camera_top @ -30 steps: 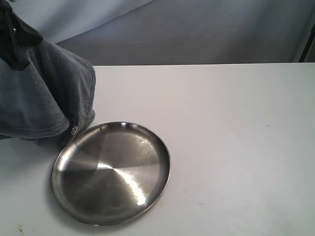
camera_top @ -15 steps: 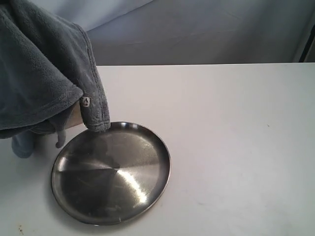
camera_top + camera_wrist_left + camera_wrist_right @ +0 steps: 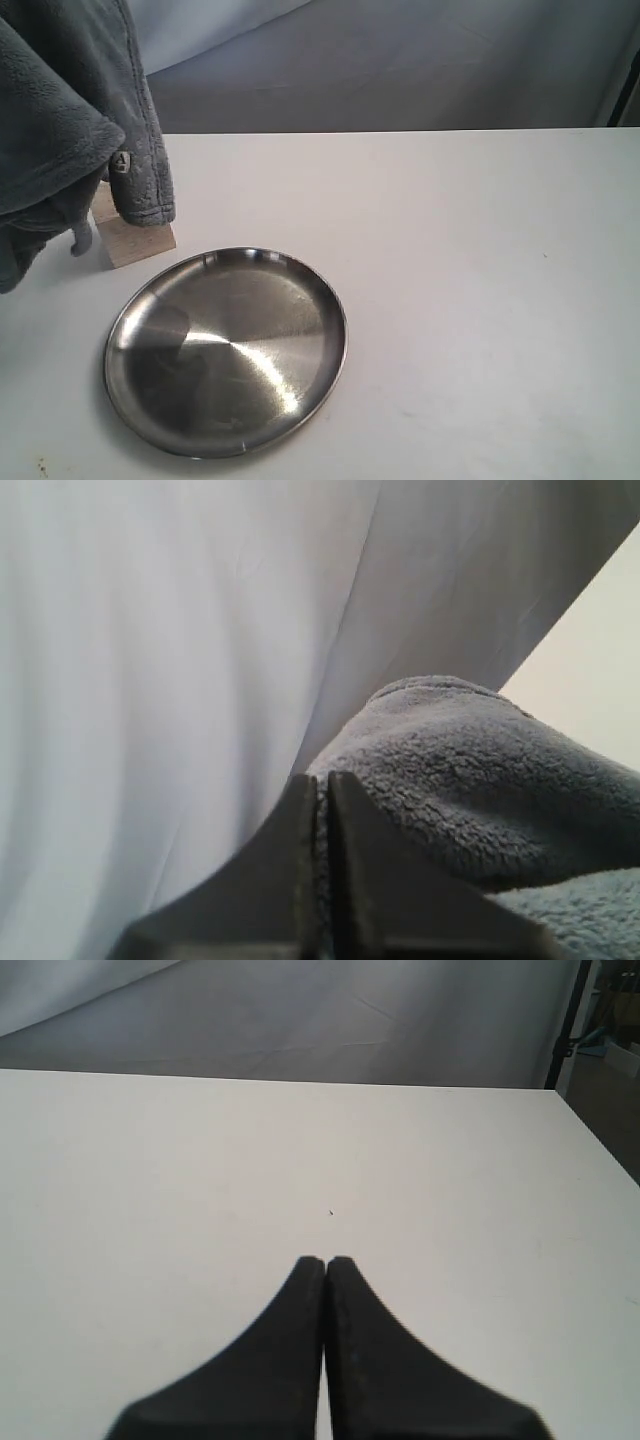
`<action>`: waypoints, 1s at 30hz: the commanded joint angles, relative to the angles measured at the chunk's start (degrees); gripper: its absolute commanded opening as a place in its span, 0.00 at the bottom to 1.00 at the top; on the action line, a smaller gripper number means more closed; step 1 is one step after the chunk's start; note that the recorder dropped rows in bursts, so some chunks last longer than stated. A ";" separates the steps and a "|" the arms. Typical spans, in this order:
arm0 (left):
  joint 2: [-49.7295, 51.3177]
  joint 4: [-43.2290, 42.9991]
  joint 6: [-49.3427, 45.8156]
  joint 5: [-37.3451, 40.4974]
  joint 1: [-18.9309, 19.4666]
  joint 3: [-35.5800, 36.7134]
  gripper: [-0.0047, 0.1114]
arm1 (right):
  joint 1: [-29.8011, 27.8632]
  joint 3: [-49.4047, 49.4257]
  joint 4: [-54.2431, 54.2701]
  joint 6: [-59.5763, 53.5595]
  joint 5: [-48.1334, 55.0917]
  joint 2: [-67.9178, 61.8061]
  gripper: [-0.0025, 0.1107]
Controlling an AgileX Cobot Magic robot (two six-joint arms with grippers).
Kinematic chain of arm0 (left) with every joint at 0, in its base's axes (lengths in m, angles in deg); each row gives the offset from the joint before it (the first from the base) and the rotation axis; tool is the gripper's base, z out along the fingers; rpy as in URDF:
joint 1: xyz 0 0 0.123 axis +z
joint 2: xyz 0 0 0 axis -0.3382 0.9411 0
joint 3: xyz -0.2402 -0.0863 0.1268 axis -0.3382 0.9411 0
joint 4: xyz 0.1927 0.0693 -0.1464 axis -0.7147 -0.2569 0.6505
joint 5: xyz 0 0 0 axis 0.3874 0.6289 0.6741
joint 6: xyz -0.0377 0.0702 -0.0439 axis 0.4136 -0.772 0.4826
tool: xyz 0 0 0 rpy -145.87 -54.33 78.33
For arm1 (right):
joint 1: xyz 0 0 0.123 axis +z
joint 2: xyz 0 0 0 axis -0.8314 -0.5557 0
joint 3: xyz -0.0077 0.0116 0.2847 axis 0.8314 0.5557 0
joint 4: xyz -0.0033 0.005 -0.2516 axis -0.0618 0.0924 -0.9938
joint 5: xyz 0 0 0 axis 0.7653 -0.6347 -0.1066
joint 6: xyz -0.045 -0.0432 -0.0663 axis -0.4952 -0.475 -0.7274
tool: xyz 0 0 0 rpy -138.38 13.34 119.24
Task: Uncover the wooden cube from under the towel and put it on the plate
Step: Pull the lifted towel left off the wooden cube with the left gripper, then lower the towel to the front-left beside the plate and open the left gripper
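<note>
The dark grey-blue fleece towel (image 3: pixel 70 110) hangs lifted at the exterior view's top left, its white tag (image 3: pixel 120 162) facing out. Behind its lower edge the pale wooden cube (image 3: pixel 135 238) rests on the white table, partly covered, just beyond the plate's far-left rim. The shiny steel plate (image 3: pixel 226 350) lies empty at the lower left. In the left wrist view my left gripper (image 3: pixel 322 778) is shut on a fold of the towel (image 3: pixel 470 790). My right gripper (image 3: pixel 325 1260) is shut on nothing, above bare table; neither gripper shows in the exterior view.
A white table (image 3: pixel 480 300) stretches to the right of the plate. A pale backdrop cloth (image 3: pixel 400 60) hangs behind its far edge. A dark stand (image 3: pixel 568 1020) shows past the table's corner in the right wrist view.
The towel has risen and drawn left, off the plate's rim. The wooden cube, covered a second ago, now shows below the towel's edge.
</note>
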 commanded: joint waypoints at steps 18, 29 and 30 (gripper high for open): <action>-4.93 -28.97 22.88 30.87 -0.14 2.05 0.04 | 0.00 0.15 0.04 -0.16 -0.49 0.19 0.02; -5.06 -26.26 22.62 30.42 -0.14 6.86 0.04 | 0.00 0.15 0.04 -0.16 -0.49 0.19 0.02; -5.06 -26.26 22.62 29.59 -0.14 6.86 0.04 | 0.00 0.15 0.04 -0.16 -0.49 0.19 0.02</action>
